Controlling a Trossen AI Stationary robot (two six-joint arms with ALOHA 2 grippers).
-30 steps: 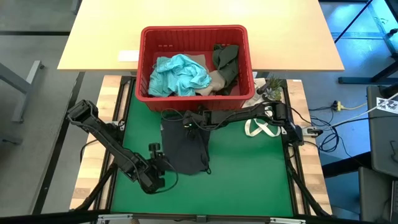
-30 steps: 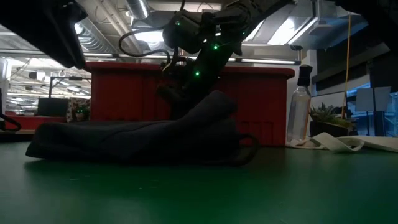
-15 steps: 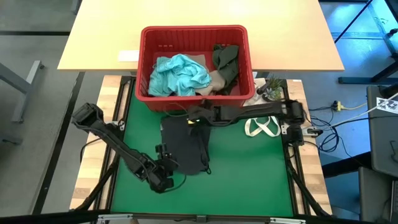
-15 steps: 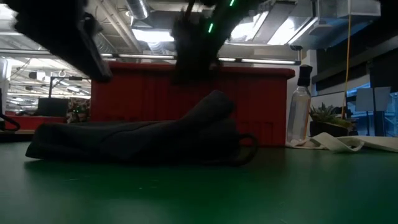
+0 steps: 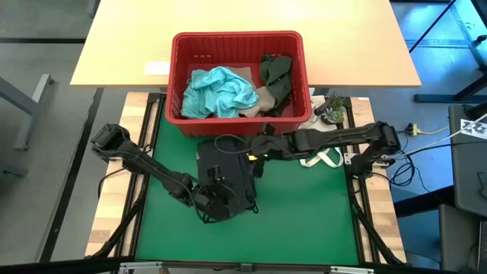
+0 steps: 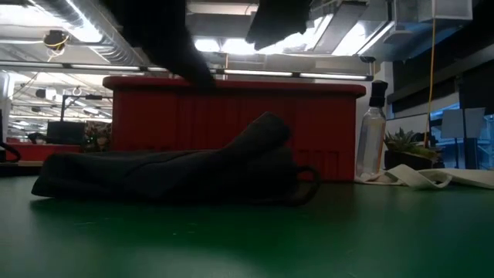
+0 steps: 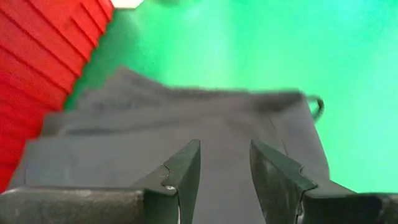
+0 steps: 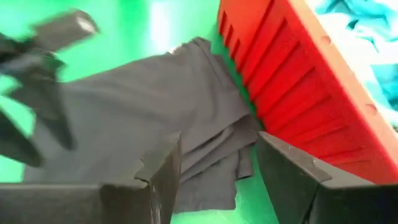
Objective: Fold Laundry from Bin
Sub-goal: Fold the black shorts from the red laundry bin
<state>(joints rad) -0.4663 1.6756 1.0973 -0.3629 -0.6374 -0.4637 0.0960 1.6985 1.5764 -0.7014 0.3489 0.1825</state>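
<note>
A dark grey garment [image 5: 228,171] lies flat on the green mat just in front of the red bin [image 5: 236,36]. One fold of it humps up [image 6: 266,131]. The bin holds teal [image 5: 221,90], beige [image 5: 266,99] and olive [image 5: 275,76] laundry. My left gripper [image 7: 224,149] hovers open over the garment's near-left part [image 5: 219,199], with the cloth below its fingers. My right gripper [image 8: 217,146] stands open, high above the garment's far edge [image 5: 245,150] beside the bin wall [image 8: 280,56].
A white cloth bag [image 5: 319,157] lies at the mat's right edge. A spray bottle [image 6: 371,127] and a small plant [image 5: 332,109] stand by it. A wooden table [image 5: 114,46] carries the bin's far part. Bare green mat [image 5: 304,221] lies near and right of the garment.
My right gripper has risen from the garment's far edge, up and a little toward the right; the garment stays lying as before. My left gripper has swung from the mat's near-left toward the right, coming over the garment's near-left part.
</note>
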